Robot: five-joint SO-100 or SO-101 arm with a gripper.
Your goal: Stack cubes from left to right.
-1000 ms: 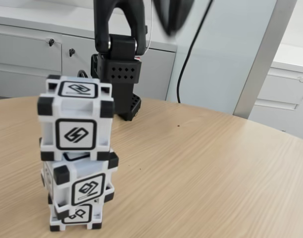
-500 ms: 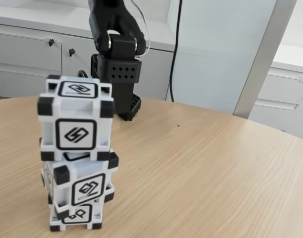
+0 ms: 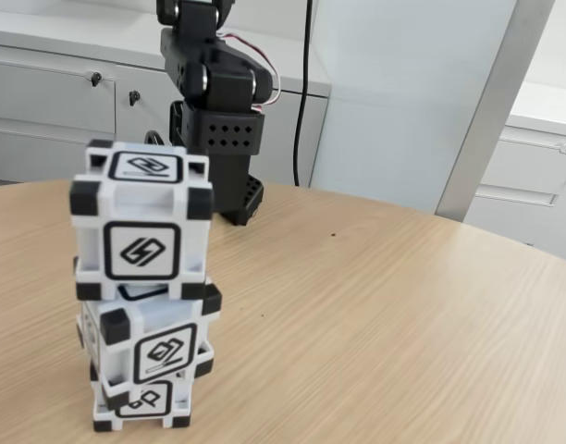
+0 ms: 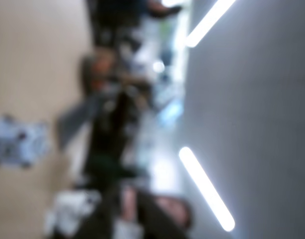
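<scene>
Fixed view, left side: three cubes stand in a single stack on the wooden table (image 3: 385,305), near the lower left corner of the frame. The bottom cube (image 3: 142,403) rests on the table surface and is largely covered by the one above it. The middle cube (image 3: 153,344) sits on it turned slightly out of line, its corners overhanging the bottom cube. The top cube (image 3: 141,222) sits squarely upright on the middle one, showing a black-framed glyph on its front face and another on its upper face. All three are in contact along the stack and nothing else touches them. Behind the stack, further along the table, stands the black arm base (image 3: 226,157), with red and white wires at its upper joint and a black cable (image 3: 303,92) hanging down just to its right. The arm rises out of the top of the frame, so whether its fingers are apart or together cannot be determined. Grey cabinets (image 3: 52,97) line the wall at the rear left, and a slanted metal post (image 3: 491,102) stands at the right. Wrist view: heavily blurred and lying on its side; a pale smudge at the left edge may be the stack, but this is not certain, and bright ceiling light strips (image 4: 205,186) show at the right.
</scene>
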